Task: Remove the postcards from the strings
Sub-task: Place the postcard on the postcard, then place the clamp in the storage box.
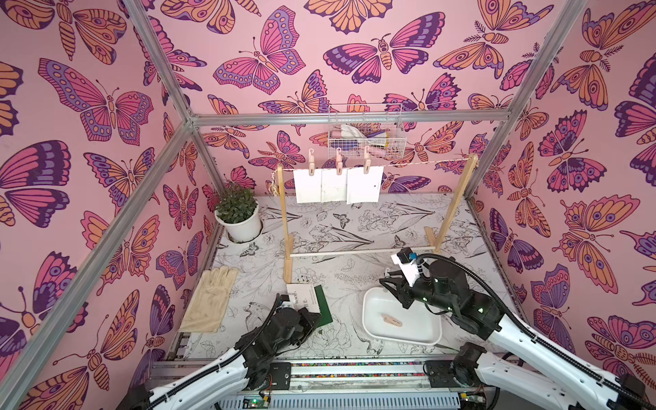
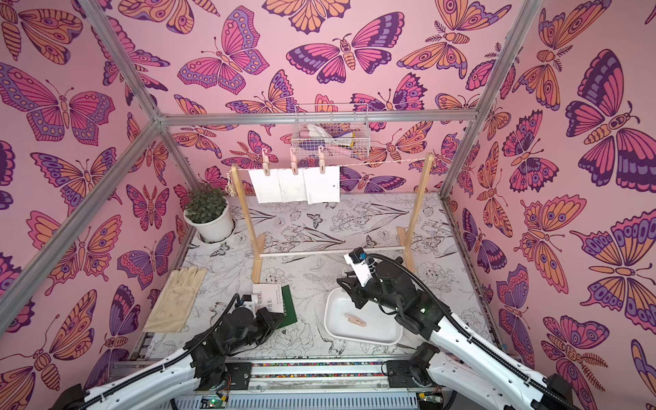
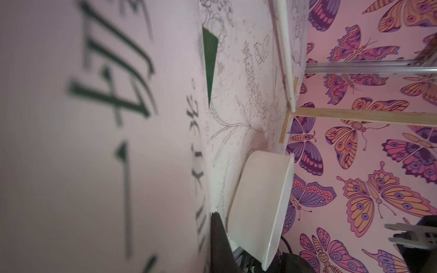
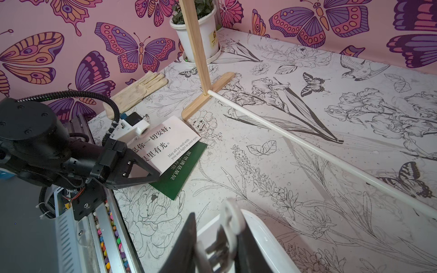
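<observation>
Step in hand, as judged: laying the written white card [image 4: 170,141] onto the dark green card [image 4: 182,170].

- Far left, near the left edge of the bench [image 1: 355,277]: beige glove [image 1: 211,301]. Not involved; leave alone.
- Front-left of centre, just in front of the near foot of the wooden rack [image 1: 285,220]: both cards flat, white on green. Left gripper [image 4: 151,173] sits low at the white card's near edge, with one finger over it. Cannot tell whether pinching or released, with the lower finger out of sight.
- To do it well: spread the jaws fully before lifting. Back off level toward the front edge. Avoid dragging the white card off the green one.
- Above, on the left half of the string [image 1: 419,164]: three white postcards [image 1: 333,186] side by side, each under one of the pink clothespins [image 1: 339,161]. Two of five down as judged, three to go.
- Right of centre, near the front edge: white tray [image 1: 419,333] holding a loose pink clothespin [image 1: 392,321].
- Over the tray's back rim: right gripper [image 4: 215,224], pressed onto a pale clothespin [image 4: 229,208]. Move inward and release over the tray's middle, to avoid a bounce-out.
</observation>
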Robot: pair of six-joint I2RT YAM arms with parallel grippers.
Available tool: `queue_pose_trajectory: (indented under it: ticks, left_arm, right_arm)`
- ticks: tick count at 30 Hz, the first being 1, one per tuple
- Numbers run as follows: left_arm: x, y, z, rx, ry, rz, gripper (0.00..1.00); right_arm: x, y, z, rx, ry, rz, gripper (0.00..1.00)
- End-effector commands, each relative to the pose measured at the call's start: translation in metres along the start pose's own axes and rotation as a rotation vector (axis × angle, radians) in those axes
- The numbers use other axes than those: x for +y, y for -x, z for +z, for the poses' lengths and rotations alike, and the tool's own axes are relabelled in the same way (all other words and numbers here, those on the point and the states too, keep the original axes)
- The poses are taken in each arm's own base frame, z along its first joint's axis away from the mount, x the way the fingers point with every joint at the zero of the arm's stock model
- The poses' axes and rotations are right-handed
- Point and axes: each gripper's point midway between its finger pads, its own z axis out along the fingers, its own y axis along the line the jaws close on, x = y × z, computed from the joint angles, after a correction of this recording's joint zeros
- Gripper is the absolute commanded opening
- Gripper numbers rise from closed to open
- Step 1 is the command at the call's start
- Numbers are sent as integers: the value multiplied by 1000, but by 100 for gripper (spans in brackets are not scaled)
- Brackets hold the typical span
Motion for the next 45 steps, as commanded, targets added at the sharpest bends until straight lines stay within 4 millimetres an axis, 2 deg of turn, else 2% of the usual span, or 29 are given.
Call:
queue_pose_trajectory:
  ticks: [1, 2, 3, 4, 5, 10, 14, 17, 19, 20, 23, 29, 35, 40, 42, 45]
  left_arm:
    - [-7, -10, 2, 62, -3, -11, 43]
    - [-9, -12, 2, 74, -3, -9, 68]
    - [-11, -14, 1, 90, -5, -4, 84]
    - [-14, -16, 0, 104, -8, -3, 98]
    - [-16, -19, -3, 121, -4, 1, 100]
    - [-13, -36, -23, 231, 62, -5, 100]
    - [0, -59, -43, 381, 175, -49, 100]
    - [-6, -73, -50, 481, 191, -66, 100]
    - [-20, -77, -49, 521, 156, -27, 100]
    - [-48, -77, -50, 532, 76, 29, 100]
    - [-89, -75, -45, 529, -57, 155, 100]
    - [-149, -74, -38, 519, -286, 309, 100]
    - [-180, -51, -38, 344, -431, 439, 100]
    - [-193, -29, -34, 220, -488, 455, 100]
    - [-198, -21, -32, 194, -505, 441, 100]
    - [-201, -12, -27, 168, -514, 430, 100]
  right_arm:
    - [3, 2, -1, -16, 11, -19, 5]
    - [2, 0, -1, -12, 7, -17, 5]
    - [1, -2, -1, -9, 3, -16, 5]
    - [1, -3, -1, -7, 1, -13, 5]
    - [1, -6, -1, -2, 0, -11, 5]
    - [-7, -26, 3, 53, -33, 3, 5]
    - [-13, -44, 7, 116, -78, 8, 4]
    - [-15, -55, 12, 154, -107, 14, 4]
    - [-15, -61, 15, 168, -113, 31, 4]
    - [-15, -63, 17, 166, -113, 38, 4]
    - [-16, -70, 21, 160, -115, 59, 4]
    - [-21, -85, 25, 185, -141, 85, 6]
    - [-26, -93, 25, 187, -161, 97, 9]
    - [-27, -100, 26, 192, -161, 113, 13]
    - [-28, -100, 26, 192, -164, 112, 20]
    - [-30, -99, 25, 192, -177, 104, 36]
